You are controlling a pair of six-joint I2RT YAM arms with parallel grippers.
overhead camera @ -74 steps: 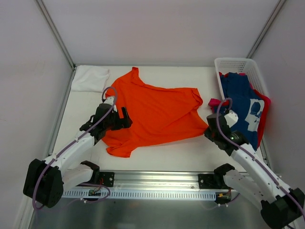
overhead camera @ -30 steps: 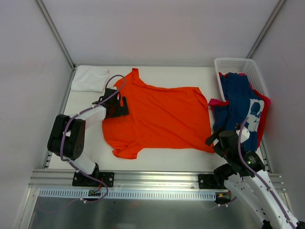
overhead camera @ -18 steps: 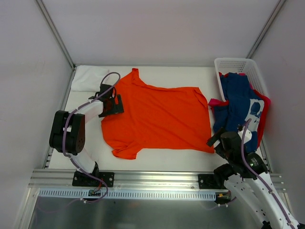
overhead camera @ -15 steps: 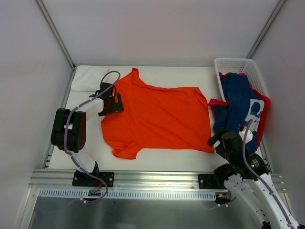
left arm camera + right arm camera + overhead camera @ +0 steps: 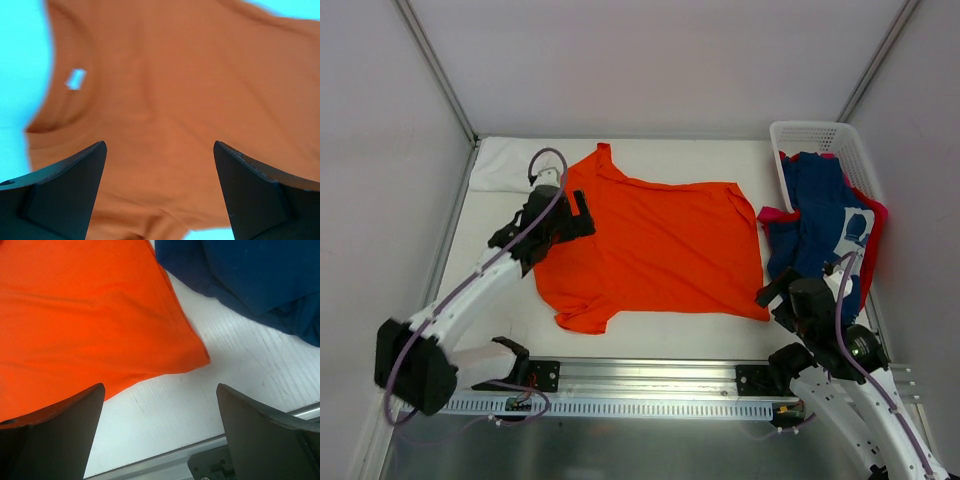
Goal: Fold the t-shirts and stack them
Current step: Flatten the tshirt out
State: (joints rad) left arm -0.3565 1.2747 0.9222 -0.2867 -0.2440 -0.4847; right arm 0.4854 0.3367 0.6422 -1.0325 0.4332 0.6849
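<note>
Left gripper [image 5: 159,143] stood wide open, holding nothing, over the orange shirt [image 5: 650,250], its collar ahead to the left. Right gripper [image 5: 160,385] was wide open and empty over that shirt's hem corner, the navy shirt [image 5: 250,275] ahead to its right

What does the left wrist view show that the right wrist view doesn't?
Only the left wrist view: the neckline of the orange shirt, with a small white tag by it. Only the right wrist view: a bottom corner of that shirt, the navy shirt just beyond it, and a metal rail at the table's near edge. Both: the orange shirt lying on the pale table, and an open gripper, the left gripper and the right gripper, with nothing between the fingers.
</note>
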